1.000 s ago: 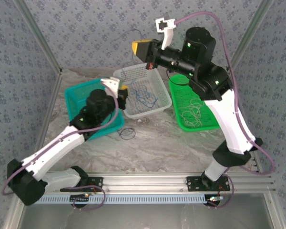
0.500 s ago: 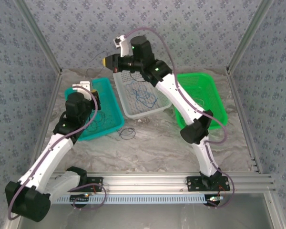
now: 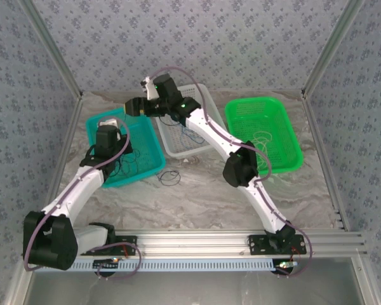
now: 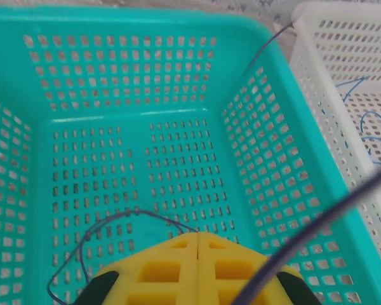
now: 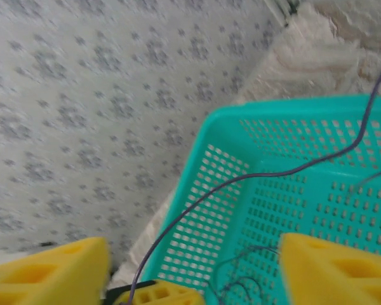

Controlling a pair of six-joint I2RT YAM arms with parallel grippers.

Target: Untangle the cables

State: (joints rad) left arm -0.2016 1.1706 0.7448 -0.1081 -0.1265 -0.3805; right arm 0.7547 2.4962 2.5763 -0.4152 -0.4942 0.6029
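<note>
Left tool [image 4: 197, 244] is clenched tight, low over the teal basket [image 4: 114, 70] on the left. A dark cable [image 4: 124, 216] curls out from under its tips, but I can't tell whether it is pinched there. Reaching across to that basket's far edge, the right tool [image 5: 193, 251] stands wide open. A thin dark strand [image 5: 273, 173] runs loosely through the gap down into the basket, touching neither finger as far as I can see. The sorting looks well along to me. A pale cable [image 3: 261, 136] lies in the green basket [image 3: 286, 152] on the right. Blue ones [image 3: 192, 135] are in the white basket [image 3: 184, 147] in the middle, and dark ones are in the teal. One black loop [image 3: 169, 178] lies out on the desk [image 3: 203, 197], just near of the baskets. The blue ones look overlapped, so I'd guess some parting is left.
</note>
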